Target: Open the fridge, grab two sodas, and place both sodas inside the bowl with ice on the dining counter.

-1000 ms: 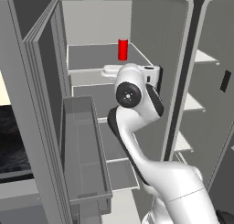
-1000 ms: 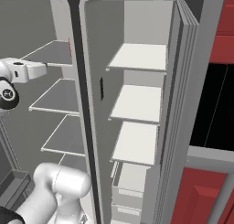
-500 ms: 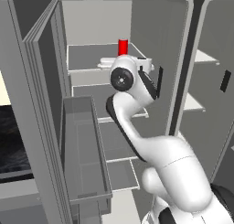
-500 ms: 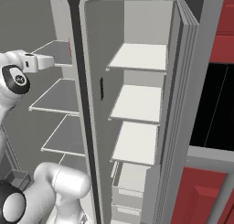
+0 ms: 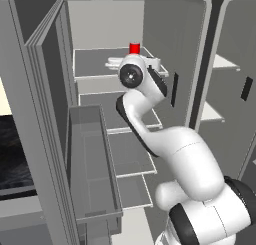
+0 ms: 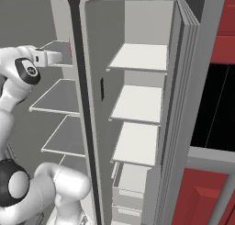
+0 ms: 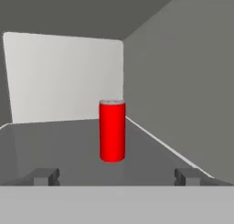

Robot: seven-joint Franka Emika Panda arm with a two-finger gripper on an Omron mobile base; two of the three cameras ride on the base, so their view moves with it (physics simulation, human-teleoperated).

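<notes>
Hand (image 7: 114, 176) open, red can (image 7: 112, 130) upright ahead, fridge shelf (image 7: 68, 145)

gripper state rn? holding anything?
Gripper: open, holding nothing; the upright bright red cylindrical can stands ahead of its fingertips on the pale grey fridge shelf.

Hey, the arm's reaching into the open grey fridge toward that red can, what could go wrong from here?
1. The bright red cylindrical can stands upright, ahead of the open gripper and apart from it. A fast approach could let a fingertip tip it over.
2. The can sits clear of the grey fridge side wall, but if the arm drifts sideways the finger on that side may scrape it.
3. The can looks slightly off-centre between the tips, so closing might shove it sideways.
</notes>
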